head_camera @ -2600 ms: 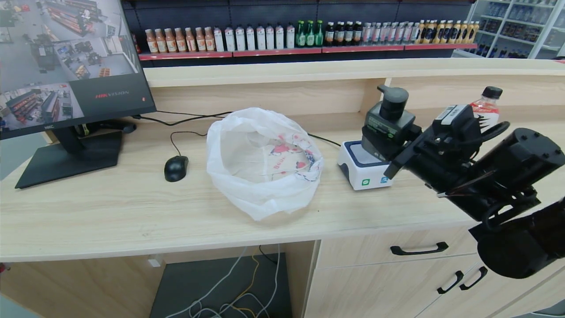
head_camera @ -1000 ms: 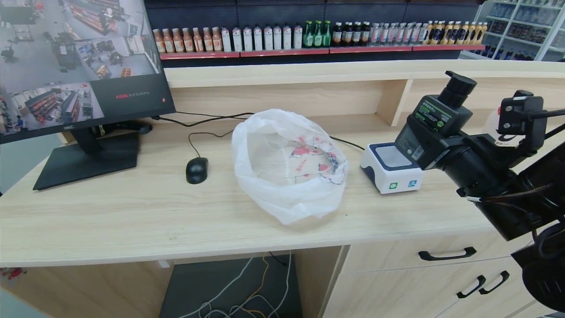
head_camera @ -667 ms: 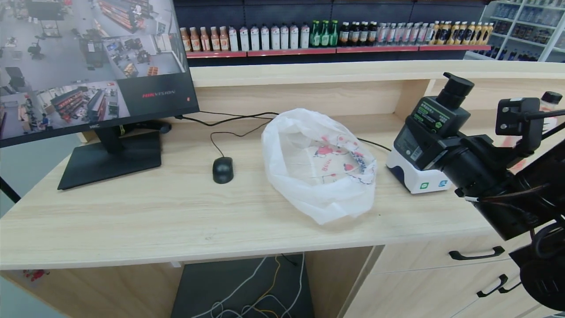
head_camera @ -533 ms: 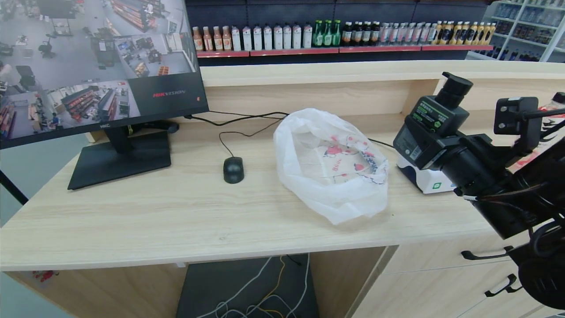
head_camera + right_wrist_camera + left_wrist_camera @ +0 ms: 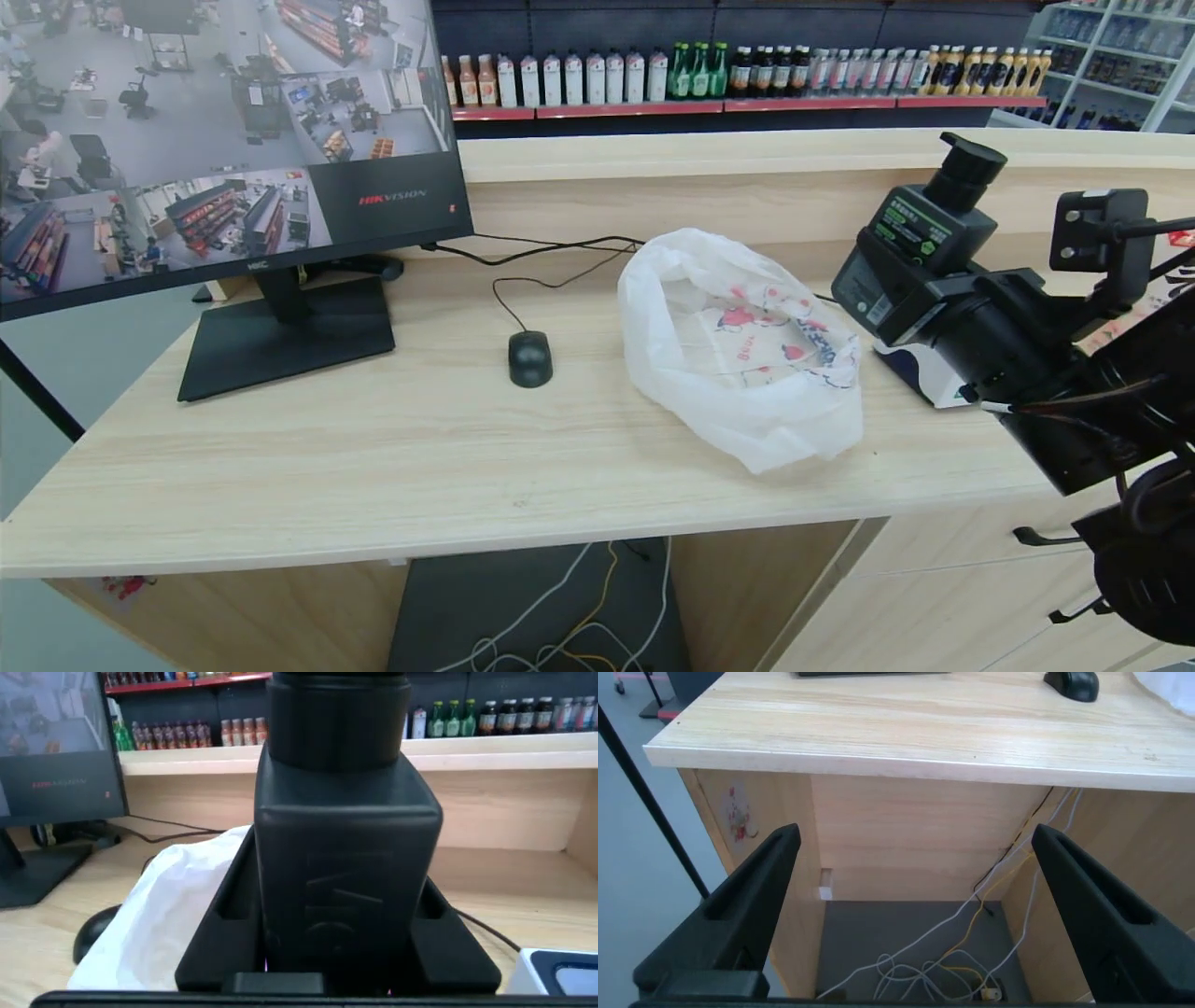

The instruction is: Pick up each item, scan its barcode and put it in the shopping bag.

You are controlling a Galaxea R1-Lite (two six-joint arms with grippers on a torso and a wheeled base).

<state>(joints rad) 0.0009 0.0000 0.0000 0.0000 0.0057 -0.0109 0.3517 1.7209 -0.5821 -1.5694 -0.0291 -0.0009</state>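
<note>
Head view: finds a white plastic shopping bag (image 5: 738,392) slumped on a light wooden counter (image 5: 373,448), mouth agape, red print showing inside. Spots the right gripper (image 5: 920,303) just to the bag's right, raised off the counter, fingers clamped on a black pump bottle (image 5: 920,233). Notes the bottle tilted, pump head up and leaning away from the bag, green label on top, white sticker on the side facing the bag. Places the bottle just beside the bag's rim, apart from it, and over a white-and-blue barcode scanner (image 5: 920,378), partly hiding that scanner.

Right wrist view: confirms the grip, with black fingers pressed against both flat sides of the bottle and the bag lying beyond it.

Left wrist view: shows the left gripper (image 5: 915,859) with fingers spread wide and nothing between them, hanging in front of the counter's edge, just above its top and well to the bag's left. Catches loose cables (image 5: 943,961) on the floor under the counter.

Elsewhere: sees a black mouse (image 5: 529,358) near the bag's left, a monitor (image 5: 224,140) with camera feeds farther left of the bag, and a shelf (image 5: 728,105) of bottles far behind the bag.
</note>
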